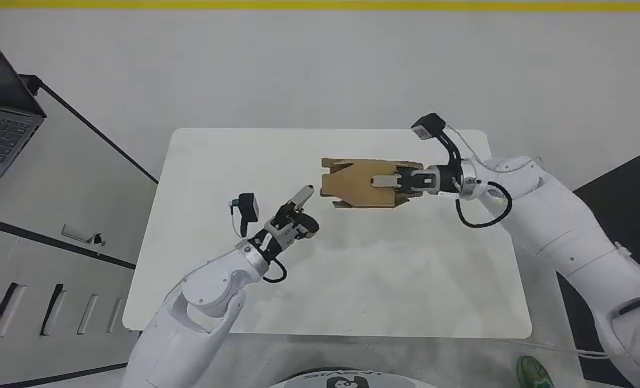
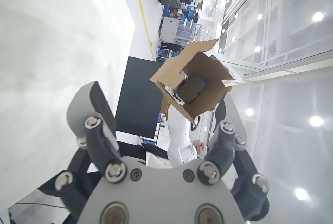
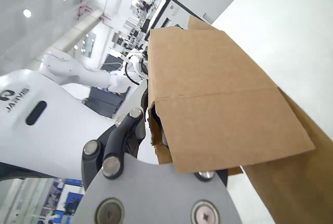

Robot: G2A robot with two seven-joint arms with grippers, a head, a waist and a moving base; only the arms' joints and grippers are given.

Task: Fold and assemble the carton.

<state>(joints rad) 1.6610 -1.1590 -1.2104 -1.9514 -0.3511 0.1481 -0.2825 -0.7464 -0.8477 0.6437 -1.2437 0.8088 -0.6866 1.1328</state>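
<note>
No readable text, label, number or sign anywhere on plain brown cardboard carton (image 1: 360, 184); none on bare white rectangular table (image 1: 330, 278) either.

**White table, carton hanging over far part**

Table (image 1: 330, 288) is standing on pale floor (image 1: 300, 78), w/ a plain white top & rounded corners, running wider than deep. Carton (image 1: 355, 183) is hanging over the far-centre part of the top, w/ rt pincer (image 1: 408, 180) gripping its end flap. It's looking lifted off the surface rather than lying on it, tho contact underneath isn't showing clearly.
</note>
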